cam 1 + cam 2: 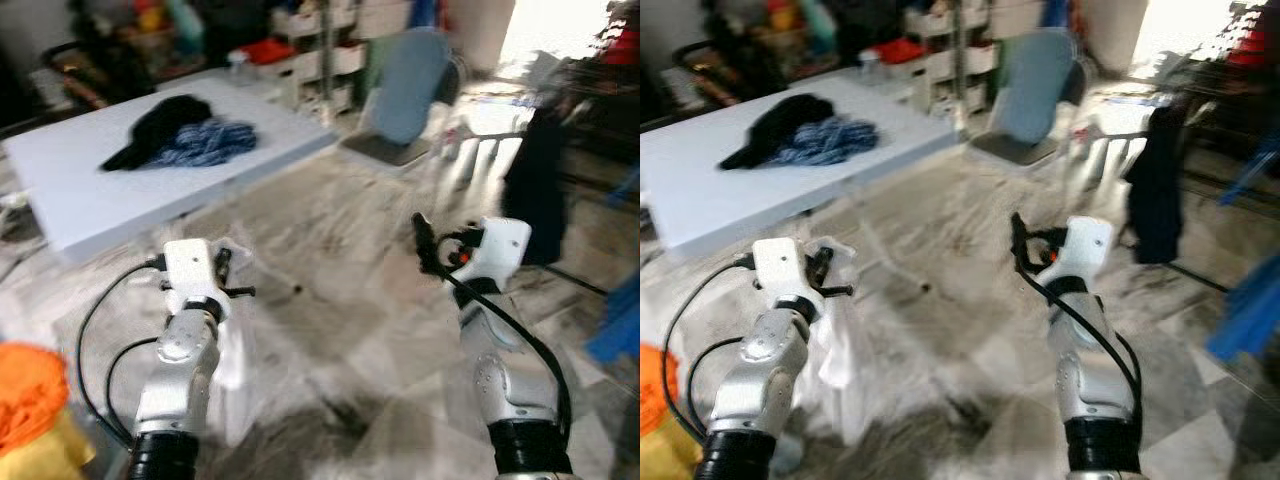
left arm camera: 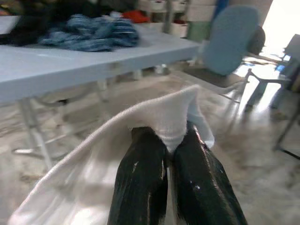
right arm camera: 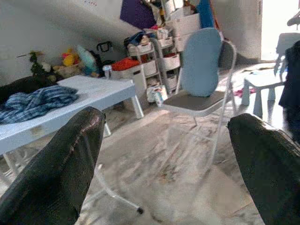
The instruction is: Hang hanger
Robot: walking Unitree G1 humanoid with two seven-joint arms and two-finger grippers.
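The left end effector [image 2: 169, 154] is pinched tight on a fold of white cloth [image 2: 93, 159], which hangs below it near left over the marble floor [image 1: 330, 330]. The right end effector [image 3: 164, 154] is spread wide with nothing between its fingers, held up near right and facing a blue chair [image 3: 201, 61] on the far side. Far left, a white bench [image 1: 90, 190] carries a black garment [image 1: 160, 125] touching a blue plaid one [image 1: 210, 142]; far right, a dark garment [image 1: 535, 185] hangs on a rack [image 1: 1210, 95], and I cannot make out a hanger.
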